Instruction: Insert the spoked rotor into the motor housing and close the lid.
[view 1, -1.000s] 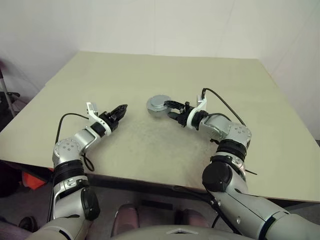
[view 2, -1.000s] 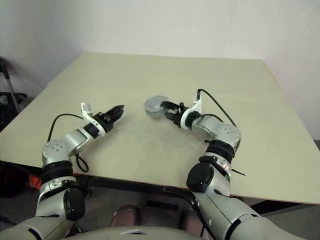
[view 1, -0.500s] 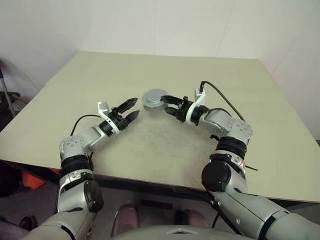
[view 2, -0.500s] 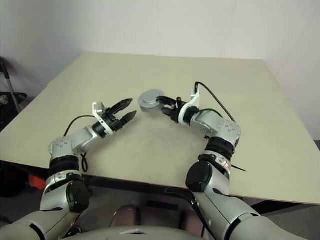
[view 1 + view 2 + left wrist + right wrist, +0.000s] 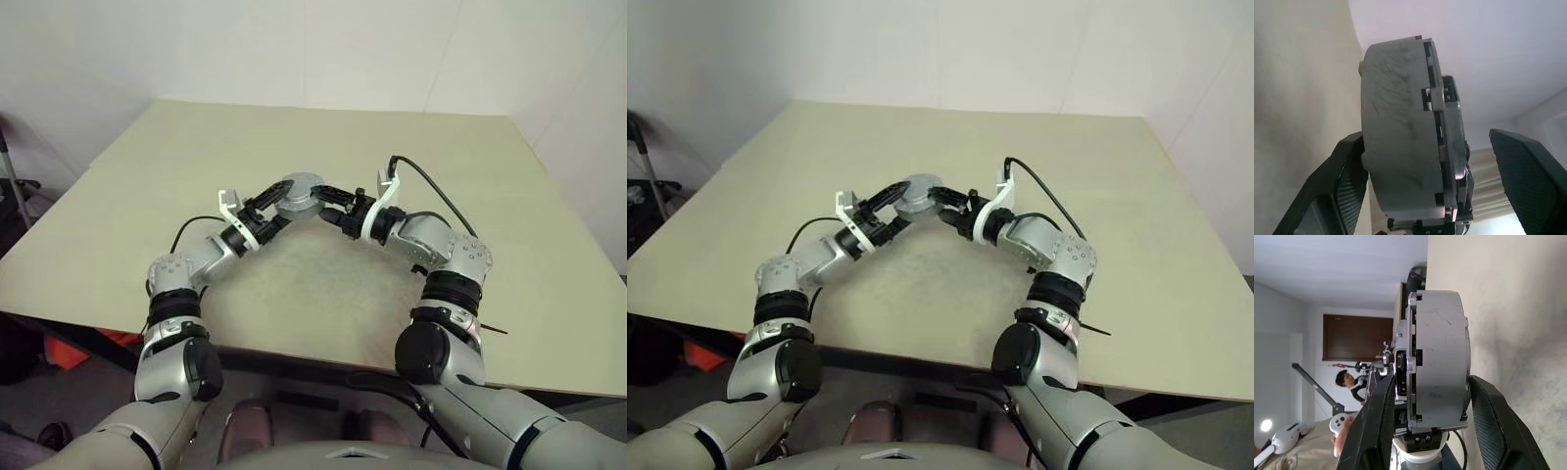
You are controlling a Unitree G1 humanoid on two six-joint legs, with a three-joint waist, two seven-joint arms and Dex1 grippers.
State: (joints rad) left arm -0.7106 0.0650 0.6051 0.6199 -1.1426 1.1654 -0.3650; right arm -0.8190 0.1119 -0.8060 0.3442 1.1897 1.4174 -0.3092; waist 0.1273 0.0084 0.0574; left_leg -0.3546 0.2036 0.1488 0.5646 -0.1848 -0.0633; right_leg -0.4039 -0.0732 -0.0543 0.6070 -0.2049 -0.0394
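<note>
Jaws first: right gripper [image 5: 331,201] was clamped on the motor housing [image 5: 298,194], one finger on each flat face, as the right wrist view showed [image 5: 1437,362]. Left gripper [image 5: 266,201] stood wide, its fingers [image 5: 1344,188] straddling the same housing from the other side; one pad sat against or just beside the closed grey face, the other pad [image 5: 1528,176] stood well apart from the open side. Could not tell whether the near pad actually touched.

Housing was lifted clear of the table [image 5: 411,157], held flat between the two grippers, roughly at table centre. From the housing, the left gripper came in from about 8 o'clock and the right from about 4 o'clock in the head views.

Right wrist view: notched rim and small fittings on the housing's open side; beyond it, at about 8 o'clock, a person [image 5: 1349,382] holding a white controller [image 5: 1338,423].
</note>
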